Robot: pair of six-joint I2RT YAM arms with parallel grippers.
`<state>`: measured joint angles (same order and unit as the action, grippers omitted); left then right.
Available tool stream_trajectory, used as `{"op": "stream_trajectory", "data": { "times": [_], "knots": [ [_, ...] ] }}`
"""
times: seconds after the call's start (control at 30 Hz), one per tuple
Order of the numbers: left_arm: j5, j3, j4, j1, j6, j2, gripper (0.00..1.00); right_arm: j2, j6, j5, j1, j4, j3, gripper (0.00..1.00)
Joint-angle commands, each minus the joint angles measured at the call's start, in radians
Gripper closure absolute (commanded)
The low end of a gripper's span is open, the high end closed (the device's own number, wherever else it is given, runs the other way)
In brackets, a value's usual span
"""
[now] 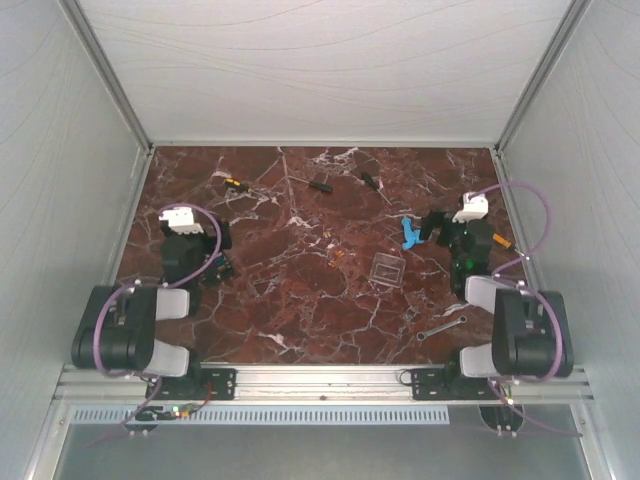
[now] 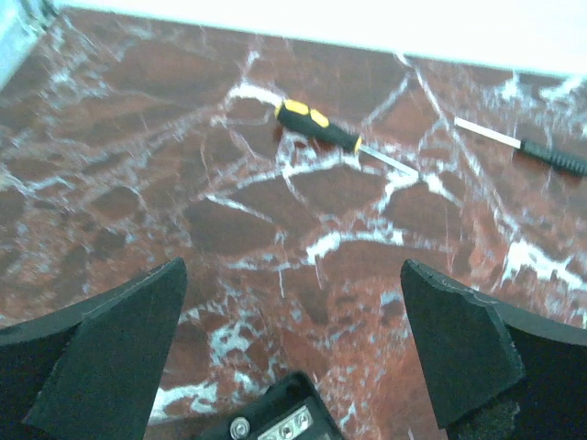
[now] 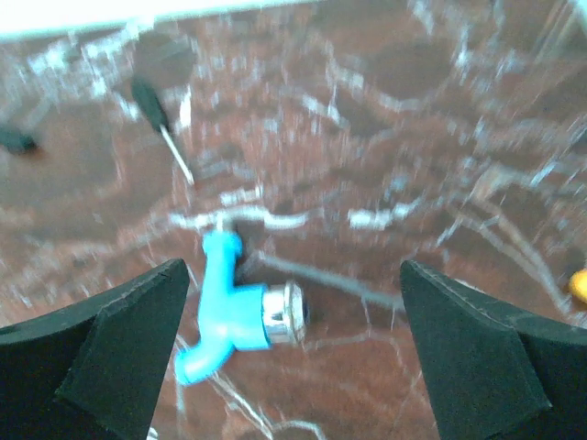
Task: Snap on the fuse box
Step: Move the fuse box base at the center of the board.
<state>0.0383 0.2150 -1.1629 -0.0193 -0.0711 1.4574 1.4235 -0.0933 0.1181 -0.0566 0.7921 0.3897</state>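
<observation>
Fuse box [image 2: 275,420] sits just below the left gripper [image 2: 292,298], whose jaws are spread wide; right gripper [image 3: 293,275] gapes empty too. Its clear lid [image 1: 386,268] lies well apart, between the arms. Probably light, slippery plastic, so pinch opposite edges.

1. Three screwdrivers [image 1: 233,183] were laid along the far side of the table [image 1: 300,310].
2. The lid [image 1: 387,268] was placed right of centre, with the plastic piece [image 1: 409,233] behind it.
3. A wrench [image 1: 440,328] was set nearer, rightward.
</observation>
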Motion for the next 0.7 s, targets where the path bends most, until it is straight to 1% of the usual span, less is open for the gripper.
{"op": "stream_trajectory", "data": {
  "times": [0.0,0.07,0.17,0.23,0.3,0.37,0.43,0.47,0.57,0.6,0.67],
  "knots": [
    [-0.126,0.083,0.143,-0.006,-0.068,-0.142,0.00,-0.156,-0.075,-0.087,0.046,-0.210,0.116,0.02],
    [-0.189,0.131,0.260,-0.007,-0.148,-0.189,0.00,-0.191,-0.094,-0.115,0.087,-0.317,0.169,0.02],
    [-0.222,0.271,0.568,-0.007,-0.273,-0.214,0.00,-0.240,-0.112,-0.143,0.176,-0.420,0.199,0.02],
    [-0.204,0.370,0.761,-0.007,-0.369,-0.214,0.00,-0.269,-0.127,-0.153,0.244,-0.481,0.211,0.02],
    [-0.147,0.439,0.906,-0.007,-0.464,-0.221,0.00,-0.289,-0.129,-0.169,0.320,-0.548,0.226,0.02],
    [-0.054,0.479,1.015,-0.007,-0.554,-0.229,0.00,-0.302,-0.122,-0.173,0.387,-0.622,0.250,0.02],
    [0.030,0.487,1.089,-0.006,-0.633,-0.245,0.00,-0.317,-0.125,-0.168,0.443,-0.676,0.259,0.02],
    [0.045,0.483,1.123,-0.006,-0.662,-0.256,0.00,-0.323,-0.131,-0.156,0.469,-0.694,0.259,0.02],
    [0.010,0.480,1.252,-0.006,-0.697,-0.291,0.00,-0.325,-0.144,-0.134,0.561,-0.714,0.246,0.02],
    [-0.014,0.488,1.320,-0.007,-0.695,-0.305,0.00,-0.320,-0.144,-0.128,0.595,-0.713,0.239,0.03],
    [-0.071,0.492,1.392,-0.007,-0.678,-0.323,0.01,-0.303,-0.143,-0.126,0.670,-0.703,0.225,0.04]
  ]
}}
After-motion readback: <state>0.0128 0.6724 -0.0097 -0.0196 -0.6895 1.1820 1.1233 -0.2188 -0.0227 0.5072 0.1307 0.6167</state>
